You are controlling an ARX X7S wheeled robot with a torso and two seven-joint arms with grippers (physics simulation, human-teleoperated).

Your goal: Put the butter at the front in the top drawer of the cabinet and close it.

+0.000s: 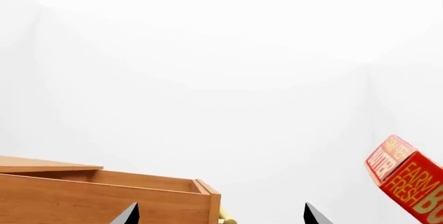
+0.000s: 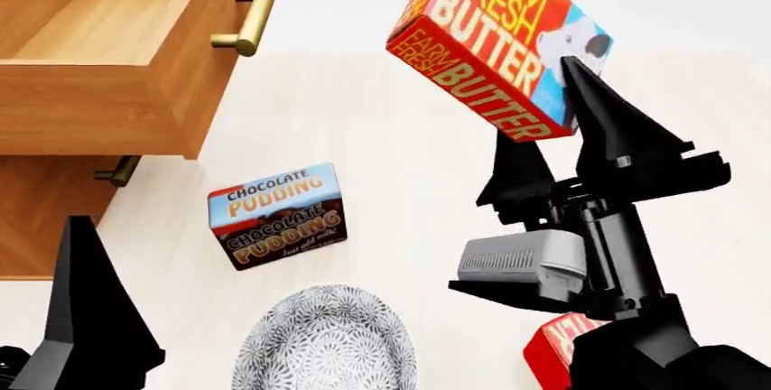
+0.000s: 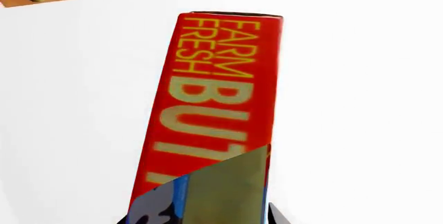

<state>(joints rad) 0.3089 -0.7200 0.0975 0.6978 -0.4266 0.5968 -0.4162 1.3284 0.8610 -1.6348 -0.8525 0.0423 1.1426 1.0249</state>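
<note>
Butter box sits clamped in right gripper, base hidden; left gripper gapes, mostly cropped.

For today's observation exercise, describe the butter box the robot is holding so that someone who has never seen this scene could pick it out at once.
Start at the wooden cabinet with its top drawer pulled open. Off to the side, lifted above the floor in the right gripper, is the butter box. It is red with yellow FARM FRESH BUTTER lettering, unlike the brown and blue chocolate pudding box below.
</note>
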